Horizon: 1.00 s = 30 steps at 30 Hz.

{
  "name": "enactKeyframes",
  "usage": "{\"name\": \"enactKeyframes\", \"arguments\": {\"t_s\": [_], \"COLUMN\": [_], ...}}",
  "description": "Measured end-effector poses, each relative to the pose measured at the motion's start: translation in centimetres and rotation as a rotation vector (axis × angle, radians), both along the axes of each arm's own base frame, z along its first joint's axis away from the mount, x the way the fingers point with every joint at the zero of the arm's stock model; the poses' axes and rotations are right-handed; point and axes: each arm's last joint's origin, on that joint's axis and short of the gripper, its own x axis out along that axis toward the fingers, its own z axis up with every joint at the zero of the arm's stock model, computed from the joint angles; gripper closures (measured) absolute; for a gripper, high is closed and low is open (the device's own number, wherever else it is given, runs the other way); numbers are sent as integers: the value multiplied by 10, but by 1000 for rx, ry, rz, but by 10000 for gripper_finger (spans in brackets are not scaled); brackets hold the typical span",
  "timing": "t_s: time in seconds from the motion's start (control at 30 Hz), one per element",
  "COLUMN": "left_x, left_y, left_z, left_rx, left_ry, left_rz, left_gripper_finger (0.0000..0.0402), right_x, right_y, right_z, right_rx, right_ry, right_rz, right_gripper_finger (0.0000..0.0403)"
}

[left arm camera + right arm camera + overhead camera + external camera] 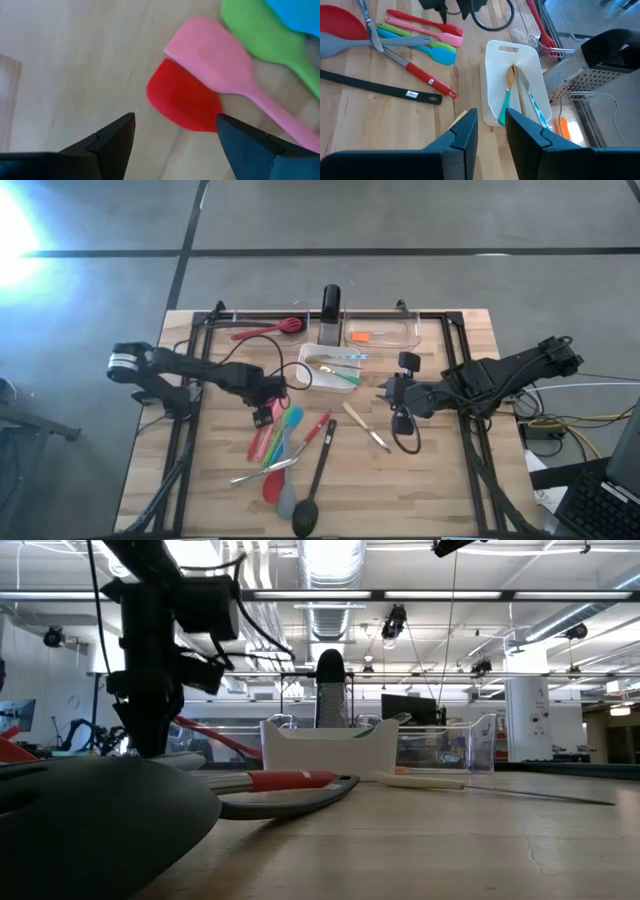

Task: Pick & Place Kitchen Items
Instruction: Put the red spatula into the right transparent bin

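Note:
Several utensils lie flat on the wooden table: a red spatula with a pink one overlapping its head, then a green and a blue one. My left gripper is open just above them, pointing down, with a finger on either side of the red spatula's head, touching nothing. My right gripper hovers right of the white dish, with a narrow gap between its fingers and nothing in it. Near it lies a cream-handled knife. A black spoon lies near the front edge.
The white dish holds a few pieces of cutlery. A clear bin and a metal grater stand at the back, with a red utensil at the back left. A red-handled tool, a red spoon and a grey spoon lie near the front.

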Motion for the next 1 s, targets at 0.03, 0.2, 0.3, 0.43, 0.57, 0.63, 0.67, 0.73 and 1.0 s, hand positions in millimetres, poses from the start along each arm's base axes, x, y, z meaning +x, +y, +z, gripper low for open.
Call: {"name": "enactKeyframes", "arguments": {"t_s": [0.03, 0.2, 0.3, 0.43, 0.57, 0.63, 0.67, 0.73, 1.0], "left_x": [1, 9, 11, 13, 14, 14, 14, 14, 14], "left_y": [2, 3, 3, 4, 4, 5, 5, 5, 6], "left_z": [-3, -17, -22, -28, -31, -31, -31, -31, -31], "left_rx": [-17, -117, -110, -69, -53, -49, -47, -38, -9], "left_ry": [11, 26, 43, 71, 77, 77, 77, 75, 68], "left_rz": [9, 9, 3, 0, 4, 5, 7, 17, 54], "left_gripper_finger": [119, 119, 119, 119, 120, 124, 129, 145, 243], "right_x": [0, 0, 0, 0, 0, 0, 0, 0, 0], "right_y": [0, 0, 0, 0, 0, 0, 0, 0, 0], "right_z": [0, 0, 0, 0, 0, 0, 0, 0, 0], "right_rx": [0, 1, 1, 0, 0, 0, 0, 0, 2], "right_ry": [0, 0, 0, 0, 0, 0, 0, 0, 0], "right_rz": [0, -1, -1, 0, 0, 0, 0, 0, -2], "right_gripper_finger": [308, 310, 315, 321, 323, 322, 320, 317, 310]}}
